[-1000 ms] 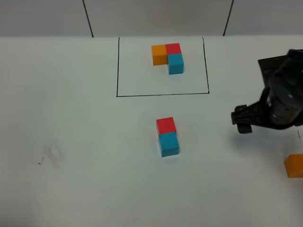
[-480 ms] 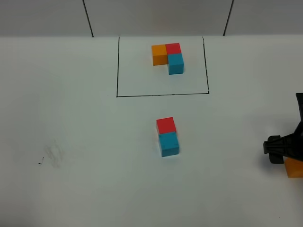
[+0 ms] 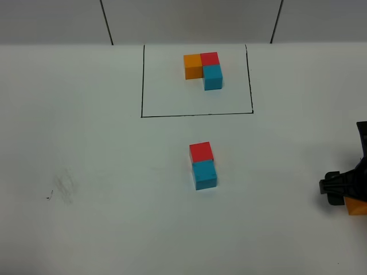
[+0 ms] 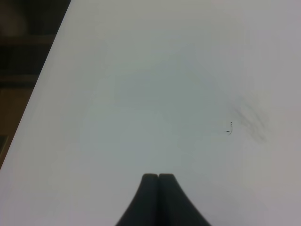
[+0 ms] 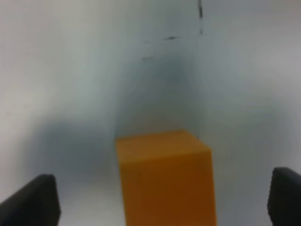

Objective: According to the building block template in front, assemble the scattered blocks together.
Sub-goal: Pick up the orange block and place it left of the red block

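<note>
Smooth white tabletop (image 3: 86,143) carries matte orange cube (image 5: 164,181).

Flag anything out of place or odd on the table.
Only a grey smudge marks the white table at left. The loose orange cube sits far right, apart from the joined red cube and blue cube.

Right gripper (image 5: 157,201): shifted from farther back on the table (image 3: 103,172) toward its near right edge; now astride the loose orange cube (image 3: 358,207), jaws wide on either side; cube mostly covered in the high view
</note>
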